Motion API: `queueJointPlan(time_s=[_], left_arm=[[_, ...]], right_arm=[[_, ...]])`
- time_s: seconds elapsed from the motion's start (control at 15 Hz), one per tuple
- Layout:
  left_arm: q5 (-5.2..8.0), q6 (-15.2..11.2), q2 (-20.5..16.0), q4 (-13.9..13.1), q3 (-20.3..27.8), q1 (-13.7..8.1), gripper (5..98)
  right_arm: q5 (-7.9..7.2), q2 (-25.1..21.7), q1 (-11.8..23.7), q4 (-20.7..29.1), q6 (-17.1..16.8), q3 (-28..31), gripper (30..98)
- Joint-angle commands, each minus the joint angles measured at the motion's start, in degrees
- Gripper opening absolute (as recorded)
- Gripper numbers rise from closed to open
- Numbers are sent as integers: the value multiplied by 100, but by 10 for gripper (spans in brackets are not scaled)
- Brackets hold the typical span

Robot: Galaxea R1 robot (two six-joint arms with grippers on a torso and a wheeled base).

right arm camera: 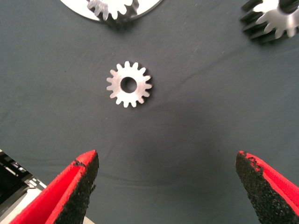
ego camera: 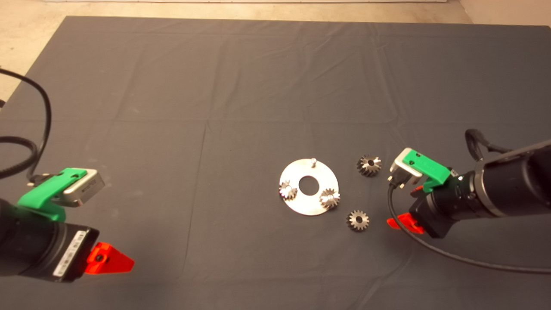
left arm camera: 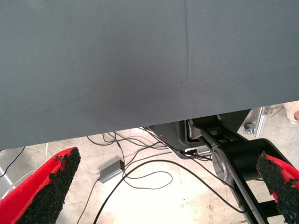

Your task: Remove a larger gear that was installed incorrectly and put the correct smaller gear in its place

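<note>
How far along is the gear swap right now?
Removal looks done: the larger gear lies on the mat, off the round plate, whose far pin stands bare. In hand: the right gripper, open, faces the smaller gear. Left: gripping it and seating it on the pin. The left gripper waits, open.

My right arm reaches in from the right edge, low over the mat. My right gripper (right arm camera: 166, 186) points toward the middle, its two red fingers (right arm camera: 70, 191) spread wide apart with nothing between the pads. My left arm sits at the lower left edge, my left gripper (left arm camera: 163, 186) hanging past the near side, fingers (left arm camera: 51, 186) also spread wide, holding nothing.
</note>
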Motion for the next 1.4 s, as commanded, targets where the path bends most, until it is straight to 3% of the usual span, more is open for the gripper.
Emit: queueJointPlan(time_s=[0.0,0.27,0.47,0.87,1.33], left_arm=[[38,13,-9,-99,92,-61,977],[45,13,-9,-99,89,-61,977],[36,9,-9,-99,94,-61,977],[45,4,-14,-99,94,-52,977],[45,4,-9,-99,94,-52,977]], right_arm=[[-7,32,-278,61,-110,40,780],[-7,85,-457,-241,-454,23,826],[-95,218,-603,-399,-770,-3,871],[-156,781,-823,-757,-788,-402,965],[-209,761,-816,-1174,-850,-449,968]])
